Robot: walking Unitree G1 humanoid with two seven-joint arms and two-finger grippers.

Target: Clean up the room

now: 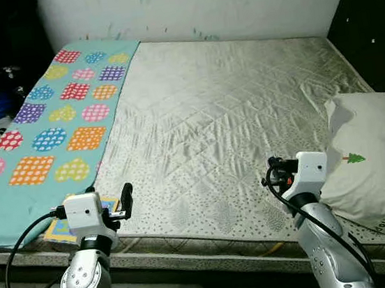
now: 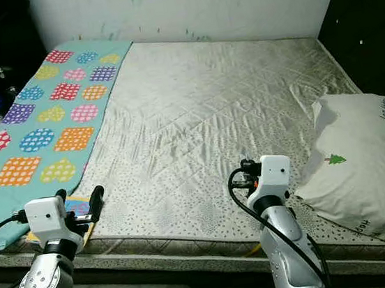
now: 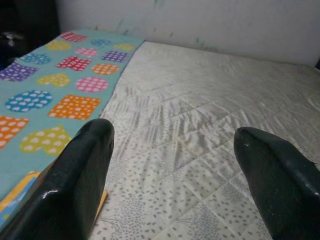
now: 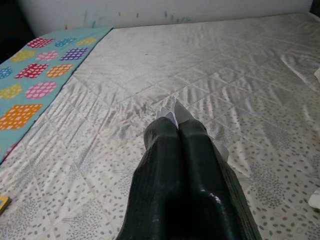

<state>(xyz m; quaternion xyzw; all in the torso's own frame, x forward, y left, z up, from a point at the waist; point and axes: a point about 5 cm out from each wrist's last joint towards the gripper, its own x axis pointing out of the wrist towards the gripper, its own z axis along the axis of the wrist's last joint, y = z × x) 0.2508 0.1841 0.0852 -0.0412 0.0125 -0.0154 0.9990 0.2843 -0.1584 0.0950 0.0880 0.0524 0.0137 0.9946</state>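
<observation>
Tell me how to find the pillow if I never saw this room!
Look at the big bed with the shiny cream mattress. Go to its near corner on the robot's right, just past the right gripper. The pillow lies there, white and puffy, with a tiny green tree printed on it, unlike the flat teal blanket covered in colourful dotted hearts and squares on the other side.

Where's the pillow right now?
The white pillow lies on the mattress's front right corner, just right of the right gripper.

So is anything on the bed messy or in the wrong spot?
Yes. The pillow hangs crooked off the mattress's near right corner, and a colourful book lies on the blanket's near edge. The right gripper pinches a white paper scrap.
</observation>
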